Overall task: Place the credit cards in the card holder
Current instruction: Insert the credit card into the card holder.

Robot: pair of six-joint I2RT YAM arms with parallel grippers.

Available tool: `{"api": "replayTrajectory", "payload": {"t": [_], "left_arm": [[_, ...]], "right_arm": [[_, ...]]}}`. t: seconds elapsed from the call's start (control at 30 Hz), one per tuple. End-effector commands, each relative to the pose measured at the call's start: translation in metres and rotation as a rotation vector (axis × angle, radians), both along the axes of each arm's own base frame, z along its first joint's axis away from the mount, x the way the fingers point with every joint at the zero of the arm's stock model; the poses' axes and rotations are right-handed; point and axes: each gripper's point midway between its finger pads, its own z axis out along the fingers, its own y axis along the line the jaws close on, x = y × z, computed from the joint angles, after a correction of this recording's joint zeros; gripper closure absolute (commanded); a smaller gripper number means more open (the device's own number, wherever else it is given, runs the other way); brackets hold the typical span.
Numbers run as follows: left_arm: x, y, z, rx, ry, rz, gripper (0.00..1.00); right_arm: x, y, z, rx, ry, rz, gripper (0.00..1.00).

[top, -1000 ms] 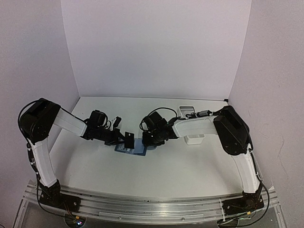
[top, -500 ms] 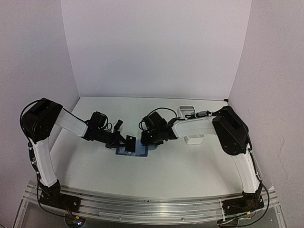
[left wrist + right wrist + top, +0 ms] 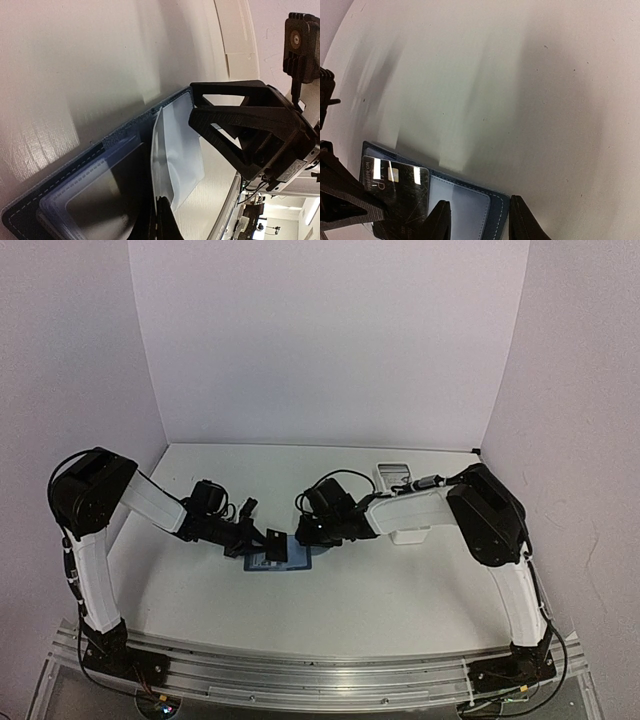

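A credit card over the card holder (image 3: 283, 558), laid open on the table (image 3: 400, 590), is pinched by the left gripper (image 3: 161, 220); the jaws of the right gripper (image 3: 477, 220) are held apart. The credit card (image 3: 400, 192) could be dislodged if the grip slips.

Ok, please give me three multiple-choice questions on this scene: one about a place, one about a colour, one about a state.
1. Where does the card holder lie?
A. in the white tray
B. on the table between the two grippers
C. on the rail by the arm bases

2. What colour is the card holder's outer cover?
A. red
B. white
C. dark blue

3. In what state is the card holder?
A. open, inside showing
B. folded shut
C. standing on edge

Answers:
1 B: the card holder rests on the table, with the left gripper on one side and the right gripper on the other.
2 C: its stitched rim is dark blue.
3 A: a dark card shows inside, and the left gripper pinches the card.
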Motion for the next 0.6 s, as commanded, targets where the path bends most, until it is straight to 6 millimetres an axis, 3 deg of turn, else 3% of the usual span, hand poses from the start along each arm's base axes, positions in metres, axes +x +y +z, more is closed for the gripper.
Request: {"api": "replayTrajectory", "payload": {"t": [0.0, 0.27, 0.43, 0.57], "left_arm": [[0.007, 0.004, -0.012, 0.049, -0.011, 0.064, 1.00], [0.008, 0.007, -0.008, 0.056, -0.043, 0.052, 1.00], [0.010, 0.018, 0.001, 0.110, -0.127, 0.047, 1.00], [0.013, 0.018, -0.004, 0.114, -0.142, 0.054, 1.00]], "right_arm": [[-0.027, -0.016, -0.025, -0.007, 0.141, -0.045, 0.63], [-0.025, -0.020, -0.015, 0.028, 0.152, -0.040, 0.63], [-0.013, -0.024, 0.012, 0.007, 0.062, -0.004, 0.62], [-0.012, -0.023, 0.026, -0.002, 0.049, 0.034, 0.61]]}}
